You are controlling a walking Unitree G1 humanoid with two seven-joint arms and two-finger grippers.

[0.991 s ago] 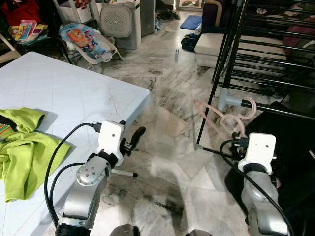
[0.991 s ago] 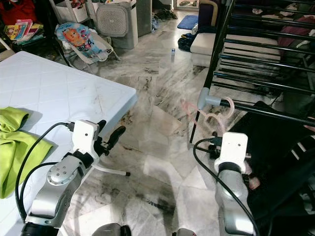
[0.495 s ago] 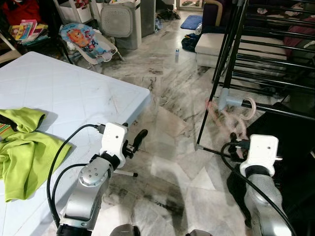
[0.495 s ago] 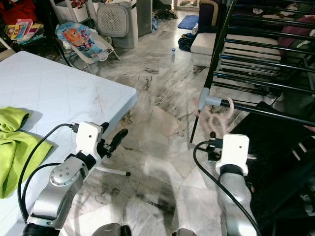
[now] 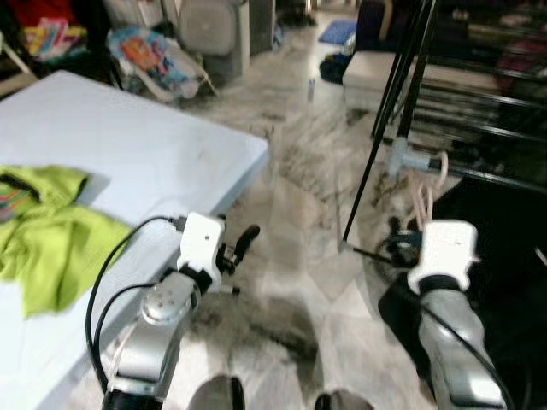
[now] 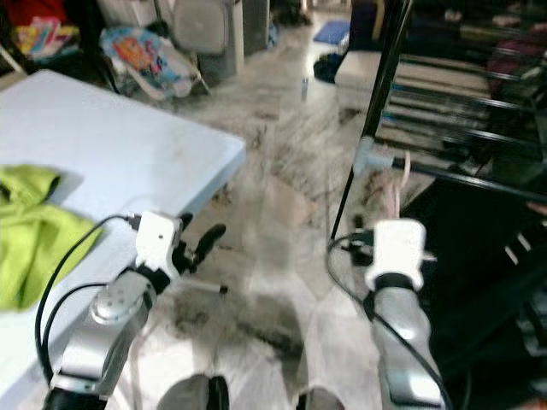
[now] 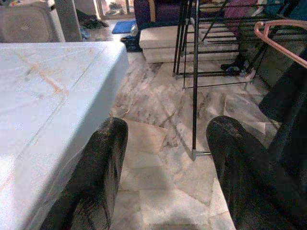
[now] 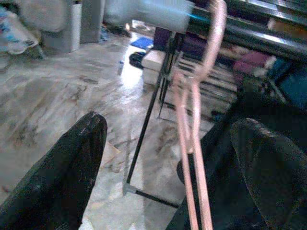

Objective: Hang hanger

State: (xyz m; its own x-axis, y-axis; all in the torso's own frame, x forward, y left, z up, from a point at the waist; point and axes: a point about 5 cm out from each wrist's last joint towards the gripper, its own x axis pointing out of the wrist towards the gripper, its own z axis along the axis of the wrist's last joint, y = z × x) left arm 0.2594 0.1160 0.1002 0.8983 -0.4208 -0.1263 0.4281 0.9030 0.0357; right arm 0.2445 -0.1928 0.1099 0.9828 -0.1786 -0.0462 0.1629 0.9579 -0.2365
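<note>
A pink hanger [image 8: 194,124] dangles by its hook from the grey end of a black drying rack [image 5: 408,159], framed between the spread fingers of the right claw [image 8: 168,177], which grips nothing. The left claw [image 7: 168,182], also spread and empty, waits beside the white table's [image 5: 128,145] near corner. The thin wire frame looks light, springy and apt to swing, best gripped at the neck below the hook

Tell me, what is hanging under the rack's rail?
A pink hanger hangs by its hook from the rail of the rack, between the right gripper's open fingers. Its lower end is cut off by the picture's edge.
</note>
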